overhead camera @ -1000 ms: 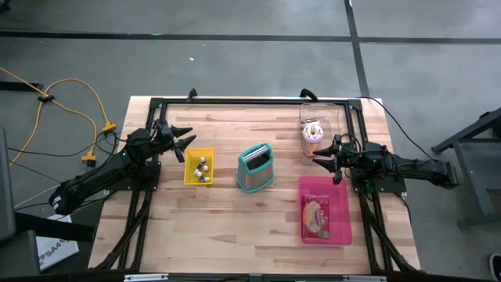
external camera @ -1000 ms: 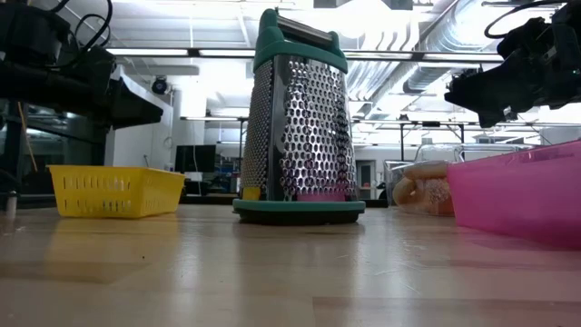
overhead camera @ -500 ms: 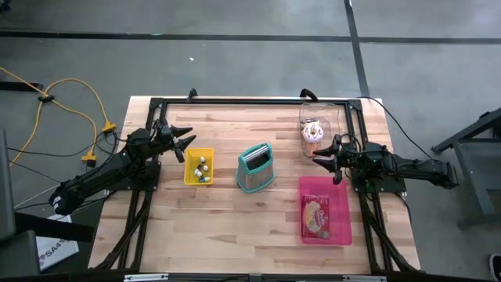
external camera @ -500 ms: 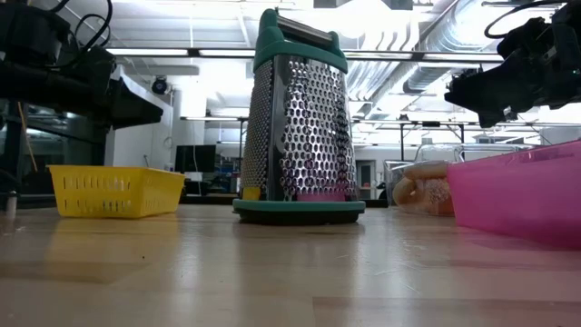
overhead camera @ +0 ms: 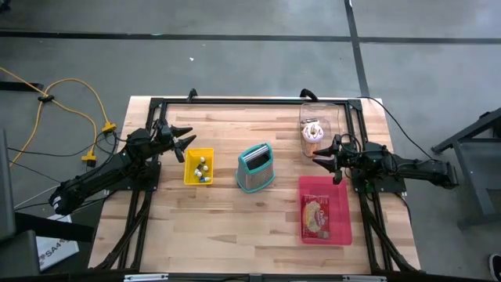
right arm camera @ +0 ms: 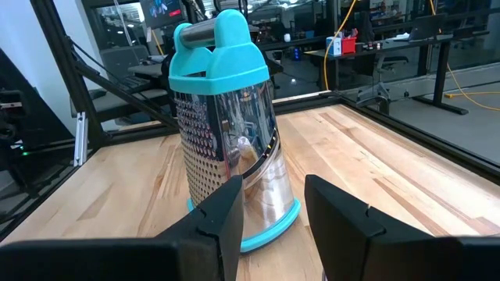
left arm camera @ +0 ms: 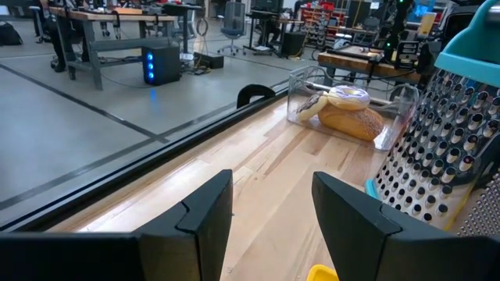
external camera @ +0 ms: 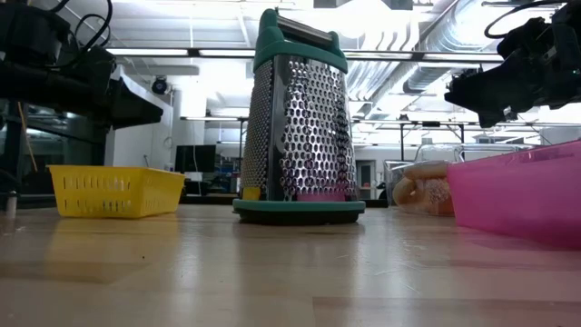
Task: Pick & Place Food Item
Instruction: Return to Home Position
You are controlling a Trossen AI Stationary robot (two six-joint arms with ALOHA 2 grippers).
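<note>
Teal box grater (overhead camera: 255, 168) upright mid-table, yellow basket (overhead camera: 190, 175) beside it

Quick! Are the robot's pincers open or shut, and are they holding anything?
Left pincer: open, holding nothing.
Right pincer: open, holding nothing.

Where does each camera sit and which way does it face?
High: overhead, straight down on the table; both arms, left hand and right hand open.
Low: table height, level across; grater central, arms in the upper corners.
Left wrist: past its own fingers toward the clear bin.
Right wrist: past its own fingers toward the grater.
Shared: all four show the grater.
</note>
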